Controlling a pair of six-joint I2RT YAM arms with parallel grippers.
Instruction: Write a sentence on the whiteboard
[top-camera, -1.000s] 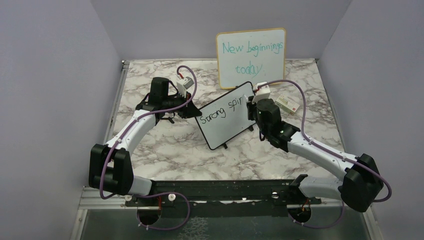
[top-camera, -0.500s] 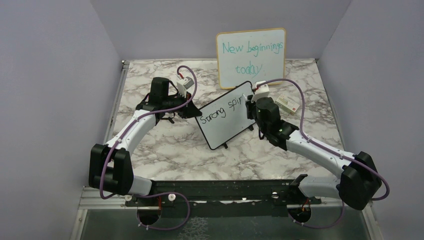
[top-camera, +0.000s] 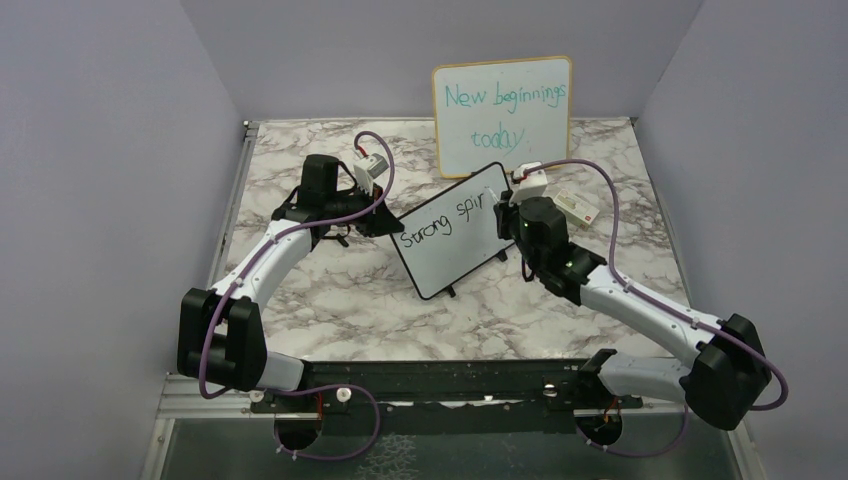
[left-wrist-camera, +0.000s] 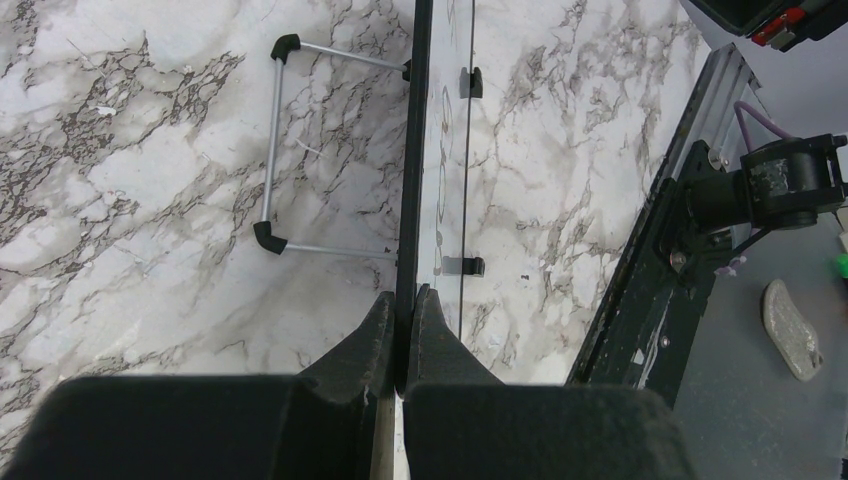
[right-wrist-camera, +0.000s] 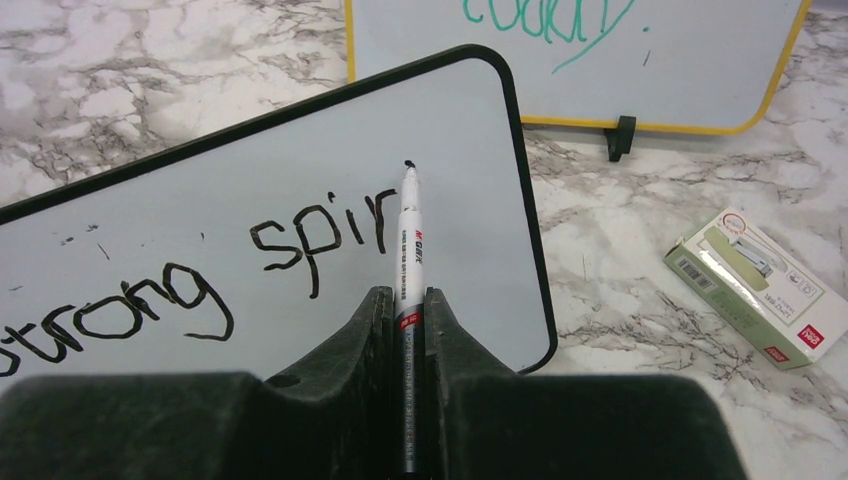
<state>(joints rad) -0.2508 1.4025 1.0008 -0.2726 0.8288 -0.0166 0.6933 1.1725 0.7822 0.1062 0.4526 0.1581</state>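
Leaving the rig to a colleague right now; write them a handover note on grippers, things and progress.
Left gripper: shut on the whiteboard at its edge.
Right gripper: shut on a black marker, tip at the board just past "spir".
Done: "Strong spir" is written in black.
Left: finish that word and the rest of the sentence.
Nearby: yellow-framed board behind, small green box to the right.

The marble-patterned bench (top-camera: 330, 300) carries the black-framed whiteboard (top-camera: 455, 250) on its feet, a larger wood-framed board (top-camera: 503, 120) behind, and a small box (right-wrist-camera: 760, 288)
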